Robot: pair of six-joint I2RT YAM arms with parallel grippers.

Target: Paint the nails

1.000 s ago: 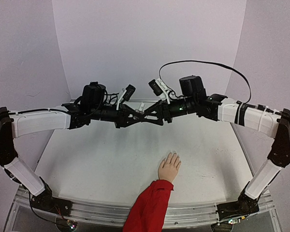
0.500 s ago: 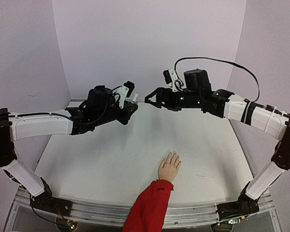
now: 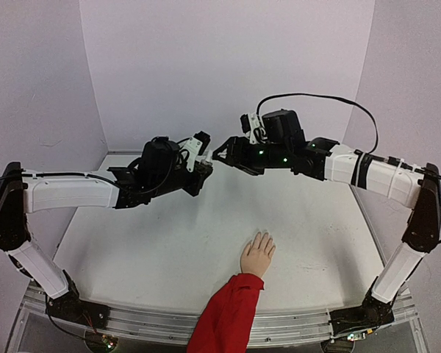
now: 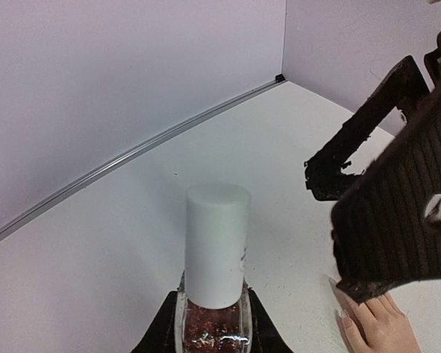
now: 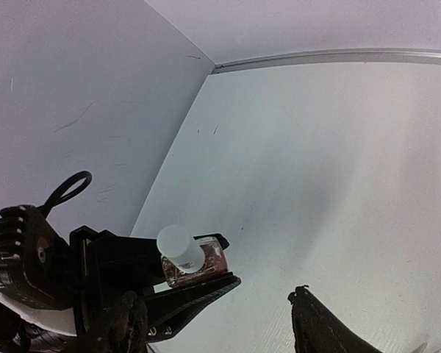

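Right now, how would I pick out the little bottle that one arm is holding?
Start at the white table and follow the left arm out to its gripper. Clamped there, off the table, is a small glass bottle of dark red glittery polish. Its tall white cap sets it apart from the black gripper holding it.

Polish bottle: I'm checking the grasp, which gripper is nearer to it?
Left. The left gripper clamps the bottle by its glass base; the right gripper hangs open beside the white cap, apart.
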